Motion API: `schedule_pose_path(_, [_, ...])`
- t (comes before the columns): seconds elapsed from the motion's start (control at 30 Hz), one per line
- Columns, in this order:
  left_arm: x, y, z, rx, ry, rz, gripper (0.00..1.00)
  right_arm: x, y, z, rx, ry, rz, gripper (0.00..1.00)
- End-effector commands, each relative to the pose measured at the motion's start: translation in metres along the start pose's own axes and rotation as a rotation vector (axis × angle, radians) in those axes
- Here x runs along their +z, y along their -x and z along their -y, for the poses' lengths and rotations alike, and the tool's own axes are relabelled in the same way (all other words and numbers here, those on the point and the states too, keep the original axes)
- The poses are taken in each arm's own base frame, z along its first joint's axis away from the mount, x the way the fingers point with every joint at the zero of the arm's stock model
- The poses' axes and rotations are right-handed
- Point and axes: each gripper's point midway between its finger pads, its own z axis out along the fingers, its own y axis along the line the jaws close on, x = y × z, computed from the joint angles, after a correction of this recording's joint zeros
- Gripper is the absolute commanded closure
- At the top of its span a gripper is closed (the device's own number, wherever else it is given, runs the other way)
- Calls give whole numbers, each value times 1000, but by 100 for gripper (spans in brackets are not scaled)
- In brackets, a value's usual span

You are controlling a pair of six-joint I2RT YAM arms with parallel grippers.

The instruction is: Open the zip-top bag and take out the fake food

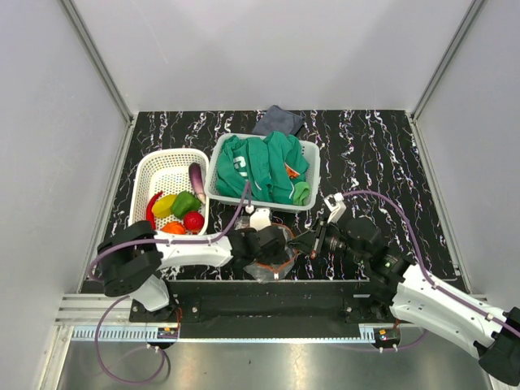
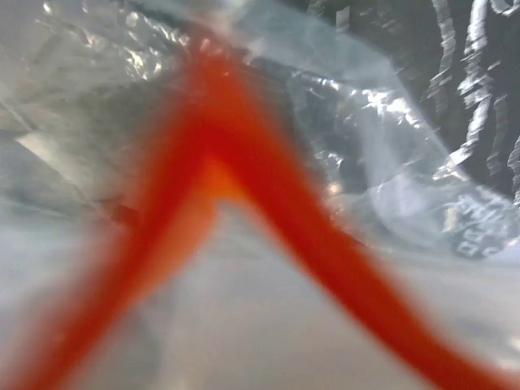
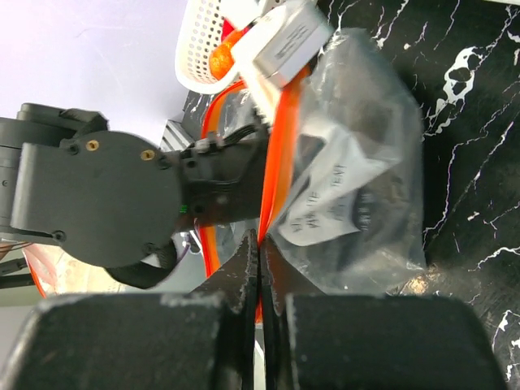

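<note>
Right gripper (image 3: 260, 256) first: in its wrist view we see the two dark fingers pressed flat together, pinching the edge of the clear, crinkly zip-top bag (image 3: 357, 154) right where the orange-red zip strip (image 3: 284, 138) runs down between them. From above, we find that same gripper (image 1: 302, 242) reaching in from the right, raised over the near edge of the black, white-veined marble table (image 1: 366, 162).

Opposite it, the left gripper (image 1: 276, 246) meets the bag (image 1: 272, 264) from the left, so the pouch sits between the two tools, just in front of the arm bases. We cannot tell whether the left gripper's fingers are spread or closed: its own camera shows none of them, only the blurred zip strip (image 2: 244, 138) parting into an upside-down V, with wrinkled clear plastic around it.

The toy food lies well apart from the bag, in the white perforated plastic basket (image 1: 162, 157) at the left: a purple eggplant (image 1: 197, 179), a long red chili (image 1: 151, 207), a yellow piece (image 1: 165, 205), a green piece (image 1: 186, 202), a red round fruit (image 1: 193, 221) and an orange round one (image 1: 172, 228).

Beside that basket stands a pale grey bin (image 1: 312, 175) holding a crumpled green cloth garment (image 1: 260, 166), and behind it lies a dark grey folded cloth (image 1: 278, 120).
</note>
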Motion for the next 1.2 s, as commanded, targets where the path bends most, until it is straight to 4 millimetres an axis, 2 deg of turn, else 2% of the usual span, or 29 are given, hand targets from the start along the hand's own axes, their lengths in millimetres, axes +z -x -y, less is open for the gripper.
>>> schedule_pose_path(0.0, [22, -12, -11, -30, 91, -50, 26, -5, 17, -24, -27, 64, 57, 100])
schedule_pose_path(0.07, [24, -9, -11, -33, 88, -33, 31, -6, 17, -22, -27, 61, 60, 100])
schedule_pose_path(0.1, [24, -12, -18, -33, 100, -34, 34, -7, 16, -22, -25, 61, 60, 100])
schedule_pose_path(0.17, [20, -6, -18, -37, 88, -4, 44, -7, 15, -17, -21, 47, 64, 100])
schedule_pose_path(0.37, [-2, 17, -14, 17, 37, 83, 85, -9, 11, -5, -21, 13, 77, 100])
schedule_pose_path(0.5, [-17, 25, -8, 71, 1, 118, 99, -11, 8, 6, -32, -34, 68, 100])
schedule_pose_path(0.77, [-70, 47, 30, 158, -189, 192, 100, -11, 0, 17, -98, -66, 31, 100])
schedule_pose_path(0.83, [-87, 57, 36, 124, -238, 225, 100, -10, -5, 9, -133, -32, -18, 100])
schedule_pose_path(0.93, [-101, 71, 39, 85, -269, 288, 100, -9, -8, -5, -169, 20, -73, 100])
schedule_pose_path(1.0, [-103, 82, 35, 64, -246, 342, 100, -10, -4, -19, -181, 64, -84, 100])
schedule_pose_path(1.17, [-97, 95, 27, 68, -172, 398, 100, -19, 10, -51, -193, 146, -63, 100])
